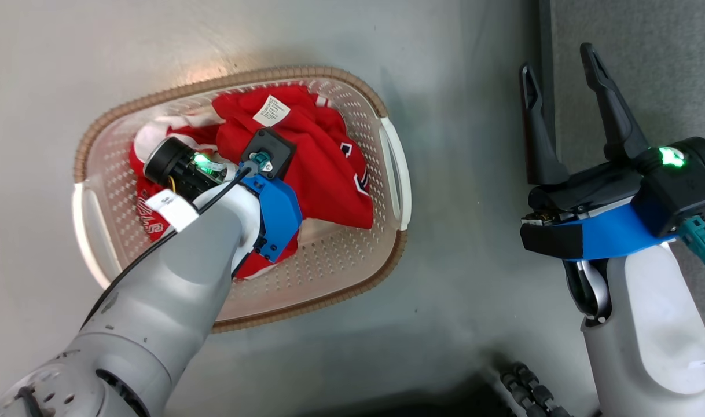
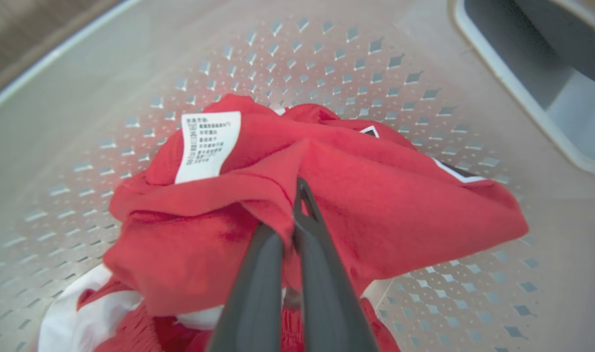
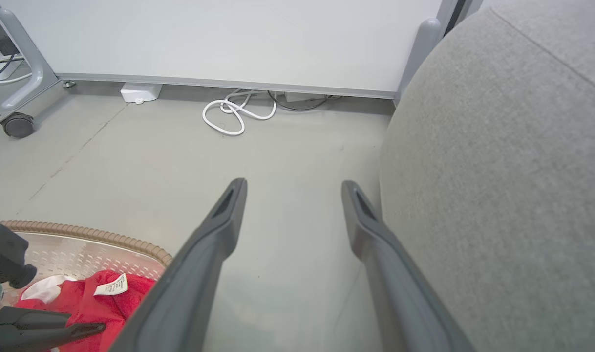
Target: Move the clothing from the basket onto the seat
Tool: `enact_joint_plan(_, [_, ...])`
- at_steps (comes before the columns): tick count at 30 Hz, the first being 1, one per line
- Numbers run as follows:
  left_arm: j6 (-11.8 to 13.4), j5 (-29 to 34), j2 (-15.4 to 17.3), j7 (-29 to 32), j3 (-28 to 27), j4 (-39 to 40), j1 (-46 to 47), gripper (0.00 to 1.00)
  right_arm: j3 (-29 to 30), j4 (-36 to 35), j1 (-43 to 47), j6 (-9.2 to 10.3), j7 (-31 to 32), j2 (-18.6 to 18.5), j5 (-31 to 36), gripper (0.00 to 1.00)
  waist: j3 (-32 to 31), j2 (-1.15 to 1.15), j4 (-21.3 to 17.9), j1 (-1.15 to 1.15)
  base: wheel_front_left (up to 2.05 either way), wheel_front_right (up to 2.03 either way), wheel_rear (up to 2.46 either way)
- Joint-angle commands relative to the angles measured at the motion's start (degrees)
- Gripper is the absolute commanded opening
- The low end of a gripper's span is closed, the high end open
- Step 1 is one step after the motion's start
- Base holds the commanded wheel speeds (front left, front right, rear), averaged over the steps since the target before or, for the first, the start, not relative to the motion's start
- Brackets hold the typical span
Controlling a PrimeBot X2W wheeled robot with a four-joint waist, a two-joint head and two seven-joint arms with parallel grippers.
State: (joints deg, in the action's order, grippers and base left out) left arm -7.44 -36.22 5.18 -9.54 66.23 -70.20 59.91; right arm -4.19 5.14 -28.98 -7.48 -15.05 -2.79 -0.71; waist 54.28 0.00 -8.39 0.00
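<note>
Gripping: the clothing (image 2: 375, 210) is a red heap lying inside the basket (image 1: 260, 75), centre-left of the head view; none of it is on the seat (image 3: 498, 171) yet.
Left gripper (image 2: 288, 210): jaws pinched together on a raised fold of the red cloth, just right of the white tag (image 2: 207, 144).
Hold quality: you appear to have only a thin ridge of fabric, so treat the bite as shallow.
Lift advice: raise straight up and slowly until the hem clears the brown rim. More red-and-white cloth lies underneath at the lower left of the left wrist view and may drag along.
Right gripper (image 1: 557, 61): jaws spread wide, holding nothing, at the right of the head view beside the cushion's edge.
Seat position: grey cushion at the far right, well apart from the basket across bare floor (image 1: 462, 231).
Carry: swing right, high enough that trailing cloth cannot catch the rim.
</note>
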Motion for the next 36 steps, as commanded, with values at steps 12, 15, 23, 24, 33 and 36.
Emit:
enact_joint_plan(12, [0.0,-5.3,-0.4,-5.7,-2.5,1.3,-4.8,0.0,0.2,2.6,2.5,-0.03,-0.2,-0.2,-0.2,1.0,-13.5,0.0,3.3,0.0,0.0,0.0,0.0])
enact_joint_plan(15, [0.6,-5.1,0.3,-5.7,-5.0,4.6,-6.2,0.0,0.3,3.4,3.7,-0.03,-0.2,-0.2,0.0,1.0,-17.5,0.0,4.0,0.0,0.0,0.0,0.0])
enact_joint_plan(23, [3.2,-0.7,2.8,-5.7,-13.6,15.1,-14.2,0.0,0.6,5.7,8.0,-0.03,-0.2,-0.4,-0.7,1.0,-28.1,0.0,5.5,0.0,0.0,0.0,0.0])
enact_joint_plan(24, [3.3,0.0,3.0,-5.7,-14.6,16.1,-15.0,0.0,0.5,5.9,8.6,-0.03,-0.2,-0.4,-0.8,1.0,-29.3,0.0,5.6,0.0,0.0,0.0,0.0])
enact_joint_plan(33, [4.4,7.3,4.2,-5.7,-22.9,25.2,-20.3,0.0,0.4,7.4,13.1,-0.03,-0.2,-0.3,-1.4,1.0,-38.6,0.0,6.1,0.0,0.0,0.0,0.0])
enact_joint_plan(36, [4.6,9.6,4.5,-5.7,-25.2,28.0,-21.7,0.0,0.3,7.6,14.4,-0.03,-0.2,-0.3,-1.6,1.0,-40.9,0.0,6.0,0.0,0.0,0.0,0.0])
